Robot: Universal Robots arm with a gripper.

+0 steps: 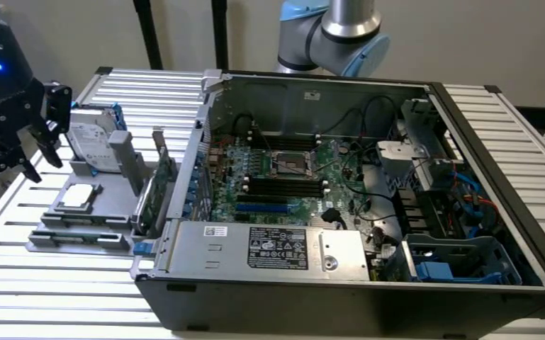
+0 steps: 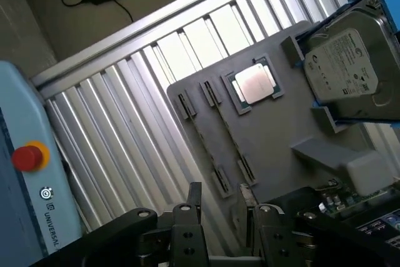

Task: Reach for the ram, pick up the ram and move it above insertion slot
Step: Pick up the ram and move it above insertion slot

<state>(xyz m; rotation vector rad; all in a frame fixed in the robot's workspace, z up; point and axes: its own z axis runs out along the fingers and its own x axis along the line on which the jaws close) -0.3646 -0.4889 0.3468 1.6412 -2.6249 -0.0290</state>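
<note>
Two fingers point(image 2: 190, 214) of the gripper point(image 1: 22, 152) stand spread and empty over the tray point(image 2: 275, 129). The ram point(image 2: 201, 139) seems to sit edge-on in it, untouched, so grasp, lift and carry to the case point(image 1: 348, 290) are left

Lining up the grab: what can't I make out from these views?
Whether the thin green ram stick sits in the narrow slots of the flat grey plastic tray: wrist view, too thin to tell.
Black memory slots on the green motherboard: exterior view, too small to tell filled from empty.
Silver hard drive: wrist view, cut off by the picture edge.
</note>
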